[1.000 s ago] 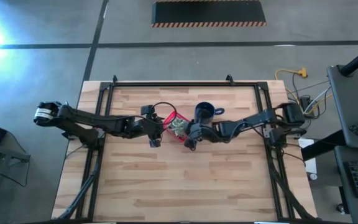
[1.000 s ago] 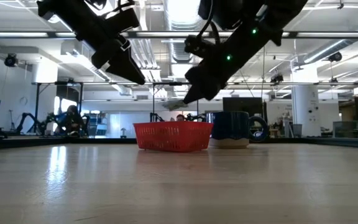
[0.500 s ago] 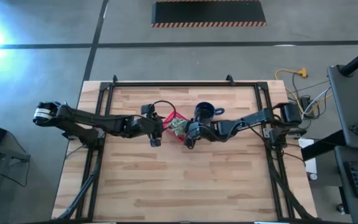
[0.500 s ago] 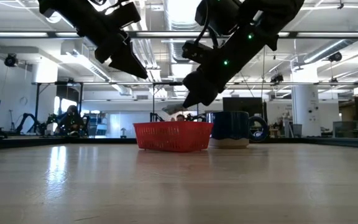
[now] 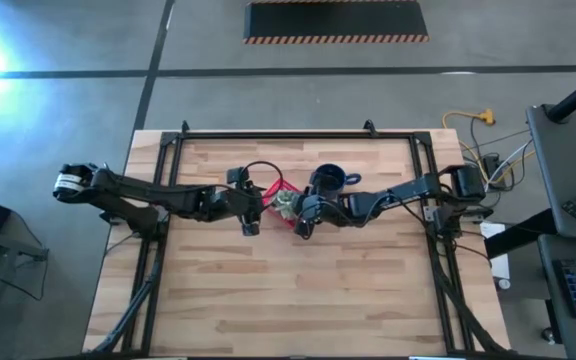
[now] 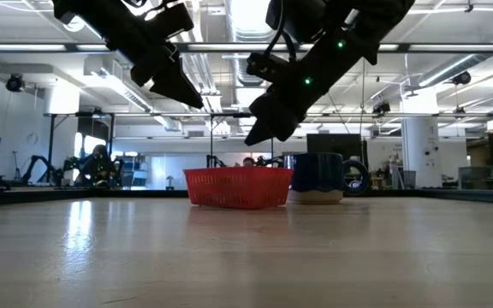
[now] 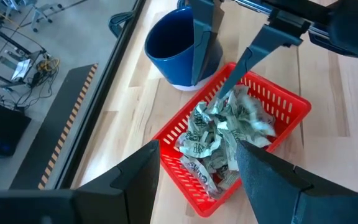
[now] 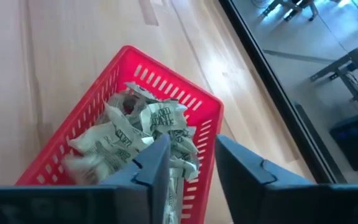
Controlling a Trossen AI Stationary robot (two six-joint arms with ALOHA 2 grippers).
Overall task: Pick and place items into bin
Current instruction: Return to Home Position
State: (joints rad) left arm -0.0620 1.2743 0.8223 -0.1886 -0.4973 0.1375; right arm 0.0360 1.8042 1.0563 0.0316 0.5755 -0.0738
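Note:
The red bin (image 7: pixel 284 102) stands on the wooden table and holds a heap of several pale green-and-white crinkled items (image 7: pixel 222 130). My right gripper (image 8: pixel 191 143) hangs open over the bin's right part, slanting down. Its fingertips (image 6: pixel 255 135) are above the rim and nothing is between them. My left gripper (image 7: pixel 197 149) hovers open over the bin's left side, higher up (image 6: pixel 187 94). In the high view both grippers (image 5: pixel 260 204) (image 5: pixel 294 206) meet over the bin (image 5: pixel 271 186).
A dark blue mug (image 5: pixel 328 180) stands upright right beside the bin, on its far right side (image 6: pixel 319 178). A black metal frame (image 5: pixel 298 135) runs along the table's far, left and right edges. Bare wood lies toward the near edge.
My right gripper has let go over the bin. A pale piece that hung at its fingertips half a second ago no longer shows there and has dropped into the bin. The gripper has barely shifted; my left gripper has kept still.

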